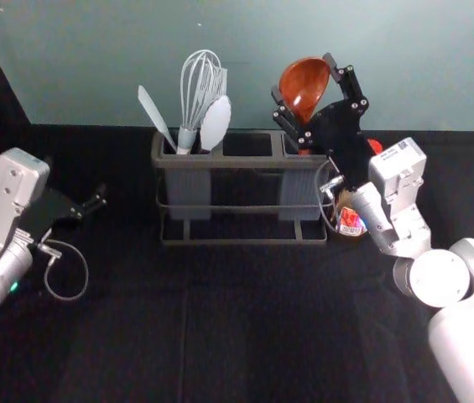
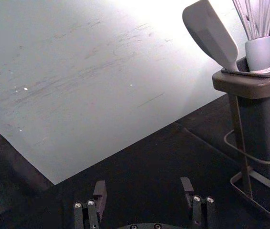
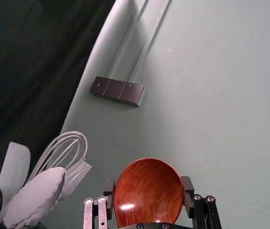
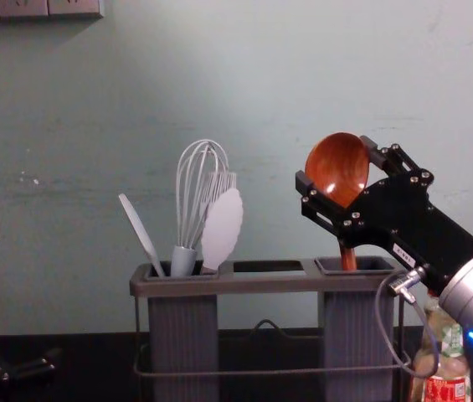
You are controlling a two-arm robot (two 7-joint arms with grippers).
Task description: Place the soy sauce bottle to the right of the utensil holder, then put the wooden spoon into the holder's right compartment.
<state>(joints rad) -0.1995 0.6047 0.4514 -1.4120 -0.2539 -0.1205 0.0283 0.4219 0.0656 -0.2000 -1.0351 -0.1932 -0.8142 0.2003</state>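
Already, soy sauce bottle [image 4: 446, 388] standing right of holder [image 4: 269, 283]; right gripper [image 4: 336, 163] clasping wooden spoon [image 3: 149, 191] over right compartment [image 4: 358, 335], release remaining; left gripper [image 2: 143, 186] idling wide opposite.

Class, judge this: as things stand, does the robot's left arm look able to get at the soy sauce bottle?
Probably not: the utensil holder stands between the left gripper and the soy sauce bottle, and the right arm reaches over the bottle.

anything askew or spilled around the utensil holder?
Nothing stands out. Soy sauce bottle upright beside the utensil holder; wooden spoon handle-down in right compartment, right hand at its bowl. Spatula just leans outward.
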